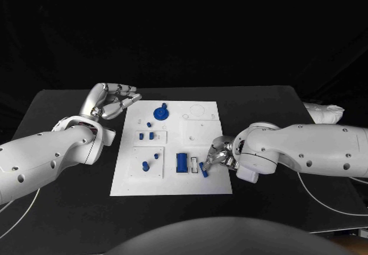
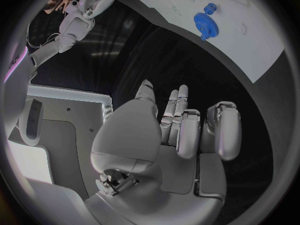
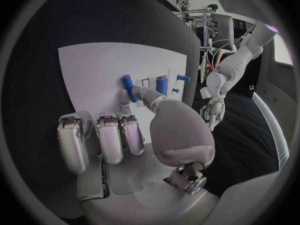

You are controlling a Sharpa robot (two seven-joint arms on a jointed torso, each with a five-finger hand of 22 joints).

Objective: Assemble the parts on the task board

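Task board (image 1: 201, 183): flat white rectangular plate, matte, centred on the black table (image 1: 69, 212). Blue parts sit on it — a toothed gear (image 1: 161, 113) near the far edge, a thick cylinder lying (image 1: 182, 162) toward the near end, small pegs between. My right hand (image 1: 218, 155) sits at the board's right edge, a small blue piece (image 1: 204, 168) at its fingertips; grip itself I cannot tell. My left hand (image 1: 115, 100) hovers off the board's far-left corner, fingers curled in, holding nothing.

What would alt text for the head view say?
A white task board lies on a black table, with small blue parts on it. The right hand reaches over the board's near right part; the left hand hovers by its far left corner, holding nothing.
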